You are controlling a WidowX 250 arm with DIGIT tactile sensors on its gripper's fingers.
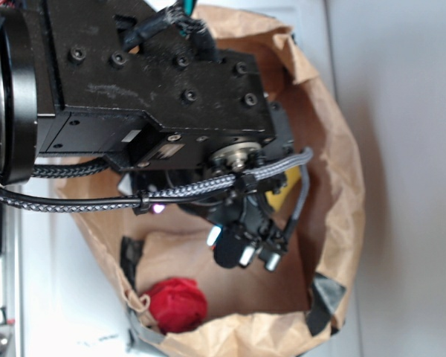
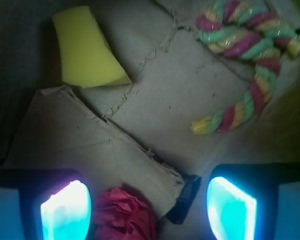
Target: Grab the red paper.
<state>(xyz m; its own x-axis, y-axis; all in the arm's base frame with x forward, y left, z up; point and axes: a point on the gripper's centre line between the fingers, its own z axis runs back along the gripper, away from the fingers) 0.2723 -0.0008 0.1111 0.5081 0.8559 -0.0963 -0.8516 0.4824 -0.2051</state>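
From the outside view, a big brown paper bag (image 1: 334, 149) sits open on a white tabletop (image 1: 409, 223). The black robot arm (image 1: 149, 82) reaches down into the bag. The red paper (image 1: 177, 304) lies on the bag's floor, near the bottom edge of the picture, a little to the left of the arm's tip. It is a round, crinkly ball. A bit of something yellow shows behind the arm.

From the wrist view, the gripper (image 2: 150, 207) has its two fingers (image 2: 65, 210) spread wide apart with nothing held between them. The red paper (image 2: 124, 214) sits between them, close beside the finger on the picture's left. Farther off lie a yellow sponge (image 2: 87, 47) at the top left and a red, yellow and green rope (image 2: 245, 65) at the top right.
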